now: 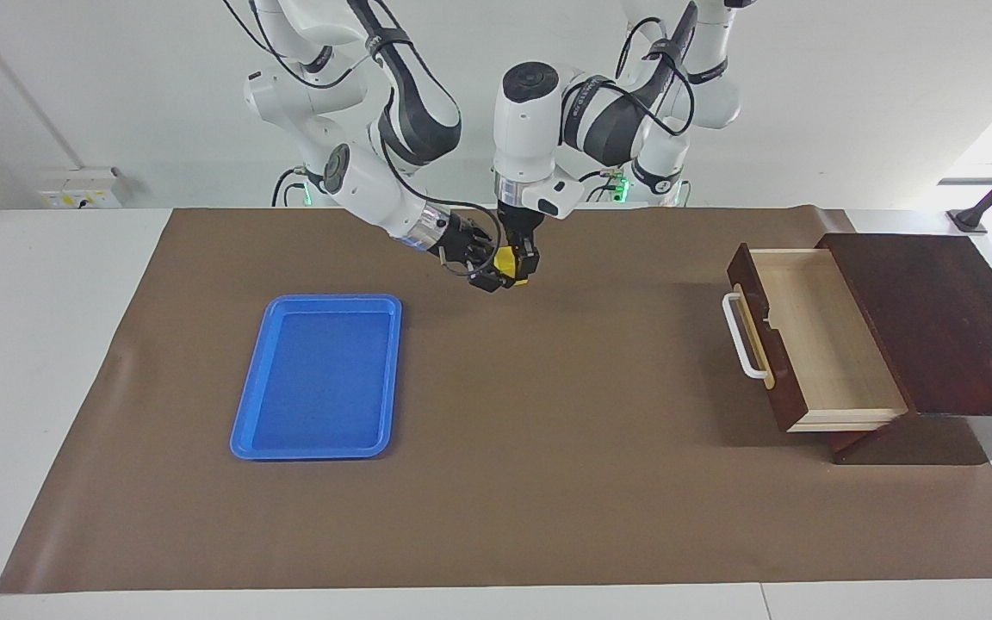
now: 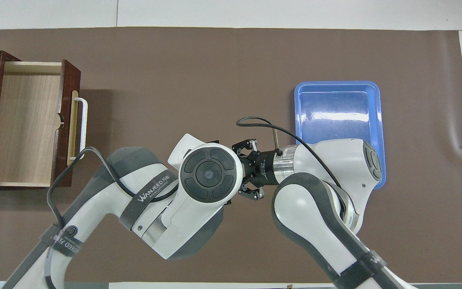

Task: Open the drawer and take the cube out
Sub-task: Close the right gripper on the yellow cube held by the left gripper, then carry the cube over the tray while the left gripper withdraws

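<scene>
The yellow cube (image 1: 509,263) hangs in the air over the brown mat, about midway along the table. My left gripper (image 1: 520,261) points straight down and is shut on it. My right gripper (image 1: 486,263) comes in at a slant from the side, and its fingers (image 2: 251,194) are shut on the cube too. In the overhead view the left wrist hides the cube and the left gripper, while the right gripper (image 2: 244,170) shows about half open. The drawer (image 1: 815,336) is pulled out at the left arm's end of the table, and its pale interior (image 2: 26,124) is empty.
The dark wooden cabinet (image 1: 935,319) that holds the drawer stands at the left arm's end of the table. A blue plastic tray (image 1: 324,375) lies empty on the brown mat (image 1: 548,448) toward the right arm's end; it also shows in the overhead view (image 2: 337,116).
</scene>
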